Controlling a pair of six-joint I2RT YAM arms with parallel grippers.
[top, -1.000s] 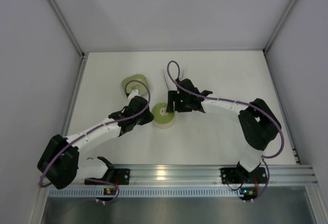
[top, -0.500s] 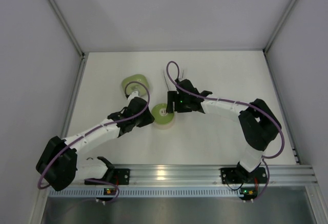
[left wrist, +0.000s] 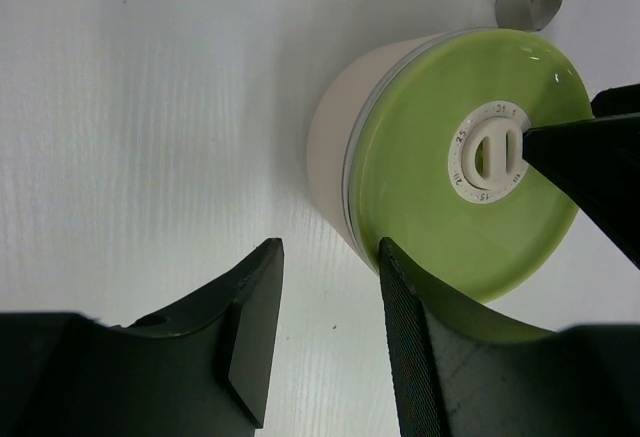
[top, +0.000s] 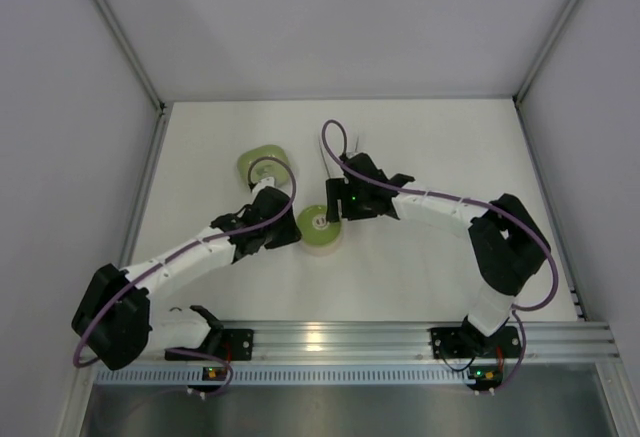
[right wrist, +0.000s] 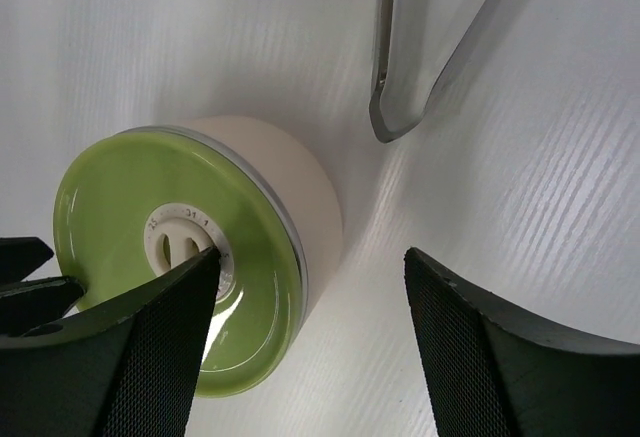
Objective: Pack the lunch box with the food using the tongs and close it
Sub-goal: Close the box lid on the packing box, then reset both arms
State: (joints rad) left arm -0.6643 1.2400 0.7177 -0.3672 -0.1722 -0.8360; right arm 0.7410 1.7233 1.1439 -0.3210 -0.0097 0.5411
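Note:
The lunch box point(top: 319, 225) stands in the middle of the table with its green lid point(left wrist: 470, 162) on top; the lid point(right wrist: 170, 247) has a white centre knob. No food shows in any view. The tongs point(top: 328, 157) lie on the table just beyond the box, and their metal arms point(right wrist: 420, 57) show past the right wrist. My left gripper point(left wrist: 328, 252) is open at the box's left side, with one finger point(left wrist: 410, 347) against the lid's edge. My right gripper point(right wrist: 310, 257) is open above the box, with one finger point(right wrist: 150, 347) over the knob.
A pale green rounded-square dish point(top: 263, 165) sits behind the left arm's wrist. Grey walls close in the table on the left, right and back. A metal rail point(top: 400, 337) with both arm bases runs along the near edge.
My left gripper's jaws have spread apart beside the box, and that wrist has shifted slightly. The lunch box, lid and right gripper have stayed where they were.

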